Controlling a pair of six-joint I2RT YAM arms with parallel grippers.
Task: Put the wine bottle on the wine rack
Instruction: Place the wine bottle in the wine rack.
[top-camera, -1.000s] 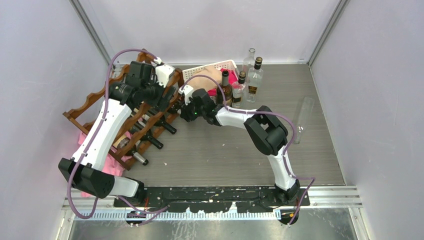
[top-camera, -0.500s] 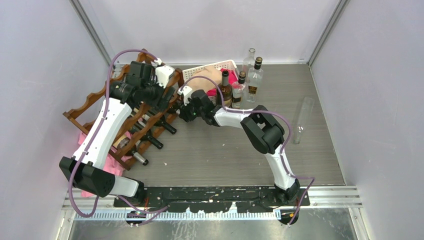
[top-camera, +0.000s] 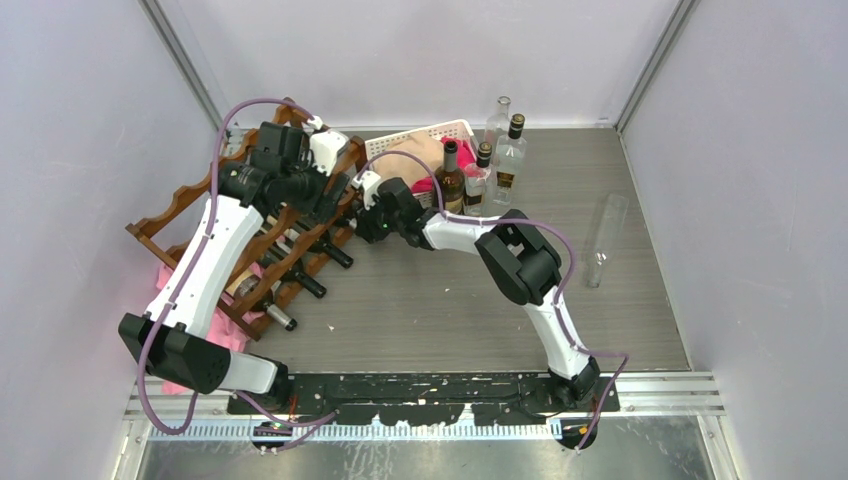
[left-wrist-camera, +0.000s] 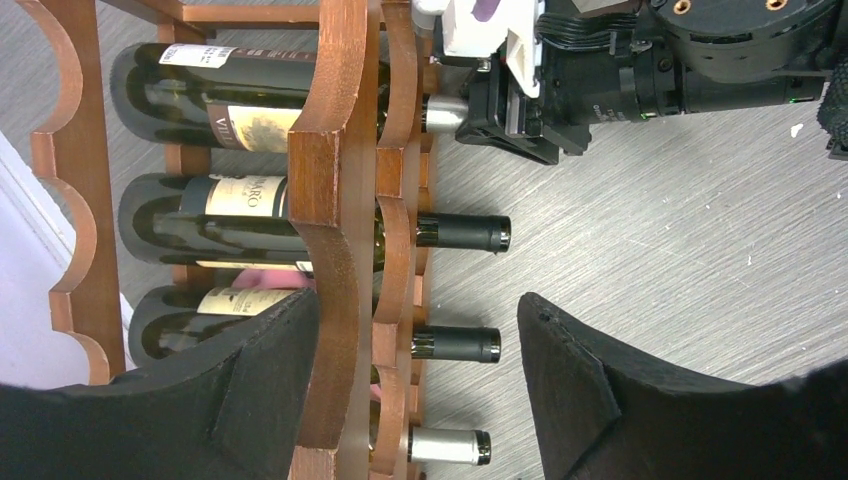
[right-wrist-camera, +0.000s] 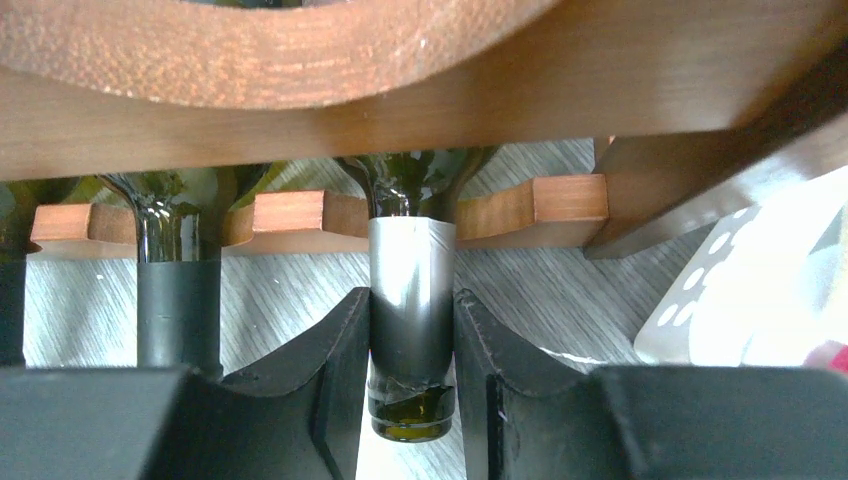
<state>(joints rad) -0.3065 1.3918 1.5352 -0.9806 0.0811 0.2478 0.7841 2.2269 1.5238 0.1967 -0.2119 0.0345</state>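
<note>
Glass, so I figured heavy, slick, breakable: my right claw was clamped on the bottle by its foil neck, body in the rack, centre frame. Left claw gaped astride the rack.

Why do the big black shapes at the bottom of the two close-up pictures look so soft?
Right wrist view: those are the robot's own fingers, too near the lens to focus, while the wine bottle they clamp looks sharp. Left wrist view: fingers equally soft, wine rack and labels crisp. Top view: evenly lit.
</note>
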